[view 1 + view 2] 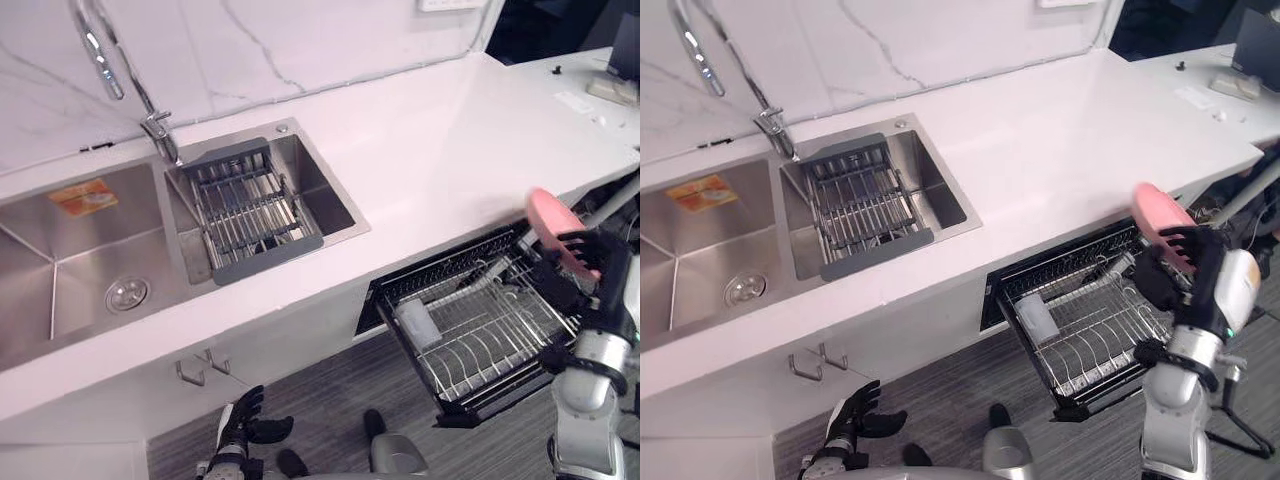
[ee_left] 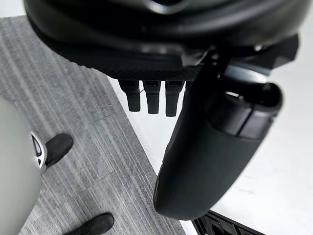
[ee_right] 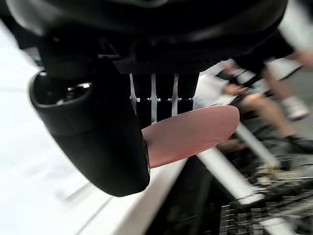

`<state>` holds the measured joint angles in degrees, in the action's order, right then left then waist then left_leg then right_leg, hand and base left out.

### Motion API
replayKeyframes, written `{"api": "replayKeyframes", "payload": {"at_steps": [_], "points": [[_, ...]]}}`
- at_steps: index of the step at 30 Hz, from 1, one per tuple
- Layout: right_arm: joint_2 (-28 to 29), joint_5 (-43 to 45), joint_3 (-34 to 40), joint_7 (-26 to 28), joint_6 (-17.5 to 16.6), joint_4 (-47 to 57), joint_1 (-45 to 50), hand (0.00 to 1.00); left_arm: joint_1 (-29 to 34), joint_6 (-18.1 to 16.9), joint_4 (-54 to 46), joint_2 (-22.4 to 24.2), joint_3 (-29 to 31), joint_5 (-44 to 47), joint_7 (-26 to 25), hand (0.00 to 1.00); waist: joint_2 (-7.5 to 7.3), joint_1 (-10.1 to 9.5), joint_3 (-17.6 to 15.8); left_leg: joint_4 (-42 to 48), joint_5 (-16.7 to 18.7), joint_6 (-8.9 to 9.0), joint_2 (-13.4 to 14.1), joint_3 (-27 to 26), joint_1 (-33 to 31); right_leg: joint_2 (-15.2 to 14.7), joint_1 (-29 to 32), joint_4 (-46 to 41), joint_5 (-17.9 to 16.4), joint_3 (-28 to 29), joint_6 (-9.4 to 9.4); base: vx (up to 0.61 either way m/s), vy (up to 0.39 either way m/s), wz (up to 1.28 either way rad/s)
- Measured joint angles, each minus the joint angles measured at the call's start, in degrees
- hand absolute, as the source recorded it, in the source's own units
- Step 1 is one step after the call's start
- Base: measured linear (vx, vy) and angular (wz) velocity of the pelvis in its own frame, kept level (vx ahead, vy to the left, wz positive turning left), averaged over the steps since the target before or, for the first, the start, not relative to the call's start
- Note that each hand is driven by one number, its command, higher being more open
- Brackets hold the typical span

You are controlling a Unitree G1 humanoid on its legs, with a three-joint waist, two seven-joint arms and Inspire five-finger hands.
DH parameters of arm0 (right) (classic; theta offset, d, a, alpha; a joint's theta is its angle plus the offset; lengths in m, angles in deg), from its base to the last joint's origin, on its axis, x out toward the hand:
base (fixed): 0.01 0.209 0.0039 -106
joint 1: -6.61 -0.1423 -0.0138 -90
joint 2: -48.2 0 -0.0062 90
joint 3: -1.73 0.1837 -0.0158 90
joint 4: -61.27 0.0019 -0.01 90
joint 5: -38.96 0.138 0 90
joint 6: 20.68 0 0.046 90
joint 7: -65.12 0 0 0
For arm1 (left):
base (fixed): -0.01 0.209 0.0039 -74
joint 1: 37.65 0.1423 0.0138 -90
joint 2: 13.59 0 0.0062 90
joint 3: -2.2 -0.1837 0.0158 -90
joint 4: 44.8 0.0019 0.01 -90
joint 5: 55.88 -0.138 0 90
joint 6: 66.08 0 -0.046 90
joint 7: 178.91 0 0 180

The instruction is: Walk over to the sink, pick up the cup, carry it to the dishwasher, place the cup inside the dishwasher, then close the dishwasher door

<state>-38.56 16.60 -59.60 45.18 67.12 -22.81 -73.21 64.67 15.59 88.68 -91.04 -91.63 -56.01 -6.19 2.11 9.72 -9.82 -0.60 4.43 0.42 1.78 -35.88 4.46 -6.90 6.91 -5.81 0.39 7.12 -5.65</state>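
Cup held high at the right of the scene; the pink cup (image 1: 553, 214) is clamped in the right robot hand (image 1: 590, 265), fingers curled round one side and thumb pressing the other, with one end poking up and out past the fingers; it hangs just above the far corner of the pulled-out wire rack (image 1: 500, 345), touching neither the rack nor the table (image 1: 430, 150); the dishwasher (image 1: 400, 287) stands wide open beneath the table edge, and a pale cylinder (image 1: 415, 322) already lies on its side near the rack's left end, so that spot is taken. The left robot hand (image 1: 245, 422) hangs low by the floor, fingers relaxed and apart, holding nothing; over to the left, the sink (image 1: 60, 255) and the drainer rack (image 1: 245, 210) across its smaller basin are well clear of the action. By my read the cup is light, stiff and smooth-walled, probably plastic; slippery enough to twist in a loose hold, tough enough to take a firm squeeze; the pinch on the rim and wall looks the right hold; the open bare wires just right of the pale cylinder look the likeliest landing place; the closing of the dishwasher is not yet begun.
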Motion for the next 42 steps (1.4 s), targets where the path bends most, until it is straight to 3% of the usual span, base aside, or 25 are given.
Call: {"api": "replayKeyframes", "payload": {"at_steps": [6,7,8,11,18,19,27,34,37,42], "points": [[2.0,7.2,-2.1,0.5,0.4,-4.3,1.7,0.3,-2.0,-0.1,-1.1,0.8,-0.1,0.0,0.1,0.9,1.82,-0.47,-3.0,6.0,2.6,0.01,2.0,-2.0,-3.9,0.2,4.1,-3.9,-1.3,0.8,0.69,0.0,-0.042,-0.13],[2.0,8.0,-2.6,0.9,0.4,-5.0,1.6,0.3,-2.3,-0.2,-1.3,0.9,0.0,0.0,0.0,0.9,1.25,-0.72,-3.8,6.7,2.9,0.05,2.3,-2.1,-4.5,0.2,4.7,-4.2,-1.4,0.8,0.76,-0.02,-0.042,-0.13],[1.9,9.6,-3.5,1.7,0.3,-6.2,0.9,0.3,-3.0,-0.2,-2.0,0.9,-0.1,0.0,0.1,0.9,1.89,-1.23,-4.5,8.3,3.4,0.04,2.9,-2.5,-5.7,0.3,5.9,-5.2,-1.4,0.7,0.79,-0.02,-0.033,-0.12],[1.6,13.3,-5.0,2.7,0.4,-9.6,-2.6,0.3,-5.4,-0.5,-3.3,0.9,-0.2,0.1,0.1,0.9,1.76,-2.92,-7.6,13.3,5.4,-0.01,4.9,-3.4,-9.0,-0.1,9.1,-7.5,-1.4,-1.0,0.84,-0.02,-0.024,-0.16],[-0.9,18.8,-5.4,2.7,0.5,-14.0,-10.3,0.3,-10.8,-0.9,-5.7,0.4,-0.5,0.6,0.0,0.9,1.98,-4.46,-13.0,18.9,6.9,-0.75,7.7,-5.9,-14.9,-0.2,14.1,-10.0,-1.1,-1.9,0.29,0.02,0.01,0.07],[-0.9,19.1,-5.5,2.7,0.7,-14.5,-11.7,0.9,-11.7,-0.9,-5.8,0.4,-0.5,1.3,-0.1,0.9,1.98,-4.68,-13.5,19.4,6.9,-0.8,8.2,-7.3,-15.4,-0.2,14.9,-10.3,-1.1,-1.9,0.28,0.04,0.008,0.04],[-0.8,21.0,-7.3,2.5,1.1,-14.7,-16.7,0.9,-14.3,-0.9,-7.3,0.7,-0.6,1.3,-1.4,0.9,2.21,-5.93,-15.2,21.0,7.4,-0.72,9.9,-10.6,-16.5,0.5,16.4,-10.4,-1.1,-1.4,0.27,0.03,-0.011,-0.04],[-0.7,19.9,-6.5,0.7,1.2,1.5,-10.2,0.9,-15.6,-0.9,-7.4,0.9,-0.5,1.3,-1.6,0.9,1.66,-5.8,-15.7,23.1,8.4,-0.42,11.9,-12.0,-15.5,1.8,15.9,-10.9,-1.1,-0.5,0.22,0.03,-0.02,-0.13],[-0.1,19.7,-5.5,0.6,1.1,8.5,-5.9,0.9,-15.9,-0.9,-7.4,1.3,-0.2,1.3,-1.6,0.9,0.71,-5.69,-16.0,23.9,8.9,-0.03,12.8,-12.3,-13.5,2.5,13.9,-10.9,-1.2,-0.4,0.02,0.0,-0.034,-0.08],[6.6,18.8,-0.7,0.4,-0.9,15.5,4.2,0.9,-14.5,-0.7,-7.3,1.4,0.5,1.1,-1.5,0.9,-1.91,-4.64,-14.8,25.2,10.3,1.16,14.2,-13.2,-10.9,3.5,11.6,-11.1,-2.3,0.0,-0.17,-0.01,-0.03,-0.1]]}}
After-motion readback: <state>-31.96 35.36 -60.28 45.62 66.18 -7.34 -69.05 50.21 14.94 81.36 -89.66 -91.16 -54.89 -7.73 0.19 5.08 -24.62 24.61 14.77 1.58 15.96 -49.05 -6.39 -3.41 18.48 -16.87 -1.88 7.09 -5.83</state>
